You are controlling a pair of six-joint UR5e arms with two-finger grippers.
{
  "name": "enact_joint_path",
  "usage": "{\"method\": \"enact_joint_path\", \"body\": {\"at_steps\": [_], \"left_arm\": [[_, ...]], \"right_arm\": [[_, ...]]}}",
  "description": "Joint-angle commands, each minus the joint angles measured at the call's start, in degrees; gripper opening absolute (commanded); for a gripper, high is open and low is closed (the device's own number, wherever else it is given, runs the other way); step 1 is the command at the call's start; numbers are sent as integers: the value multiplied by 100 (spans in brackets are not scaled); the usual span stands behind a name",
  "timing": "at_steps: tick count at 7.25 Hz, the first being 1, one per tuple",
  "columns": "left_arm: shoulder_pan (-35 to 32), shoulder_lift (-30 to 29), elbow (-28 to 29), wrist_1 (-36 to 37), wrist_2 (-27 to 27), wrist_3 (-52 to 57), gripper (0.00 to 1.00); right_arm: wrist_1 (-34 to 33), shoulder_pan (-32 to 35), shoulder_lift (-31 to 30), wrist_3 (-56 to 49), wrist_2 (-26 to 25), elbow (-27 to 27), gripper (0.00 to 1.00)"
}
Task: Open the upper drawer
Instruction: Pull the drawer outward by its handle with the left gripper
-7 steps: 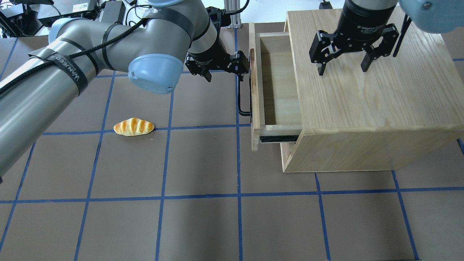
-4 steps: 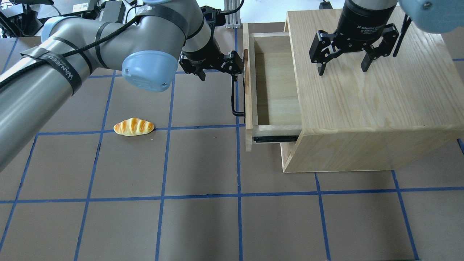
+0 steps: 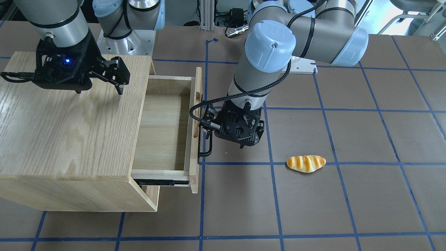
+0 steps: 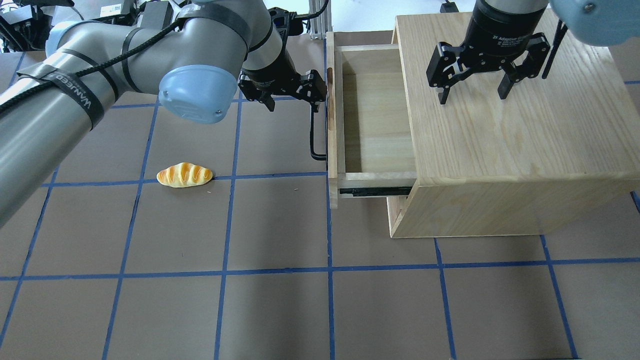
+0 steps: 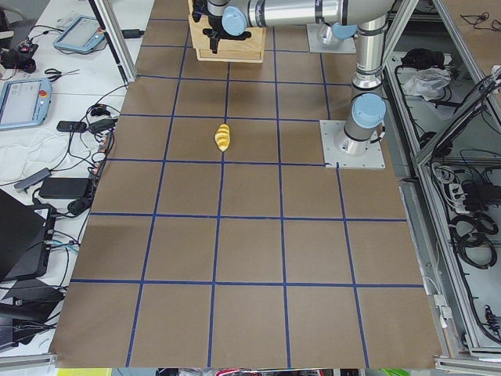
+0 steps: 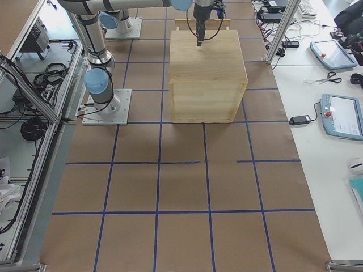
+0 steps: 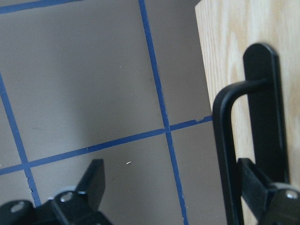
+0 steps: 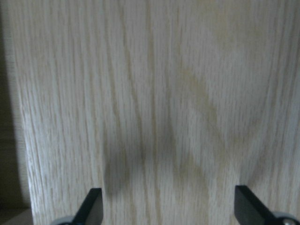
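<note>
Left gripper [image 4: 295,106] spread wide, upper drawer [image 4: 375,115] handle [image 4: 312,135] hooked by one finger (unclamped); right gripper [image 4: 473,97] spread, empty, cabinet [image 4: 525,130] beneath fingertips.

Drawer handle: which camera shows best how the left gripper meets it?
Left wrist view: the black bar handle is close up, with one finger of the open left gripper tucked behind it. Overhead and front-facing views show the bar small, partly hidden by the gripper. The other views don't show it.

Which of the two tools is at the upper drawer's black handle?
The left tool, open around that handle; the right tool is over the cabinet.
</note>
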Motion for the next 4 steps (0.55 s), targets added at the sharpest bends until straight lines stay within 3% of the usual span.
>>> {"method": "enact_joint_path", "body": {"at_steps": [1,4], "left_arm": [[58,40,9,-112,116,257,100],[58,67,9,-182,195,276,100]], "right_arm": [[0,-9,0,-2,0,-3,100],[0,0,0,-2,0,-3,100]]}}
